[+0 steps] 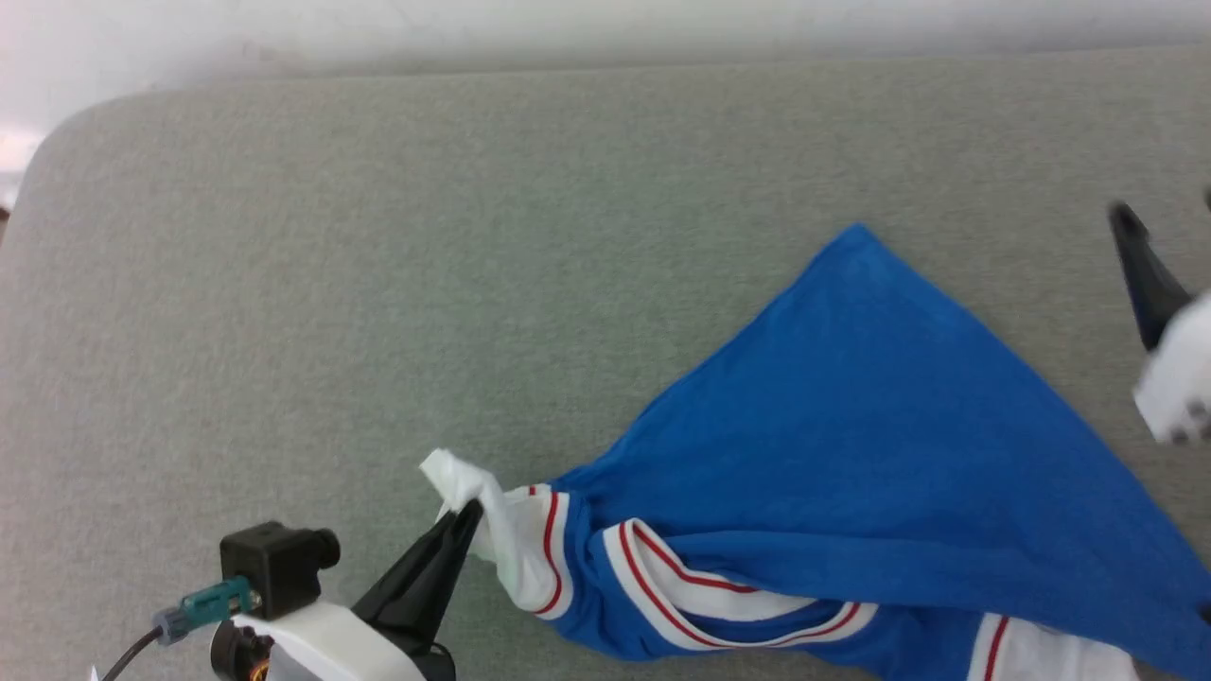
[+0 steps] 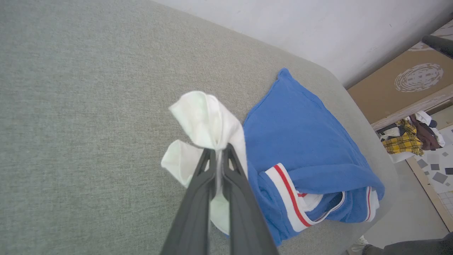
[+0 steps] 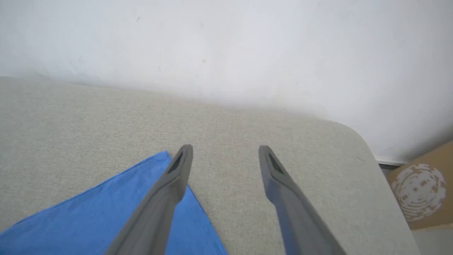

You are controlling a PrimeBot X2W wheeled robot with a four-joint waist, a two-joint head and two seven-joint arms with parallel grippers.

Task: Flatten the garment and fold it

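Left claw (image 2: 217, 150) is clamping the garment's (image 1: 851, 407) white sleeve (image 2: 205, 117), while its blue body is lying rumpled on the grey bench (image 1: 378, 236). Right claw (image 3: 224, 150) is hanging open, empty, near the blue corner. Left wrist view is showing heaped clothes (image 2: 407, 140) beyond the bench.

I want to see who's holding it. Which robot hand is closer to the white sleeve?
Left. The left gripper is shut on the white sleeve. The right gripper is open, off by the far corner of the blue shirt.
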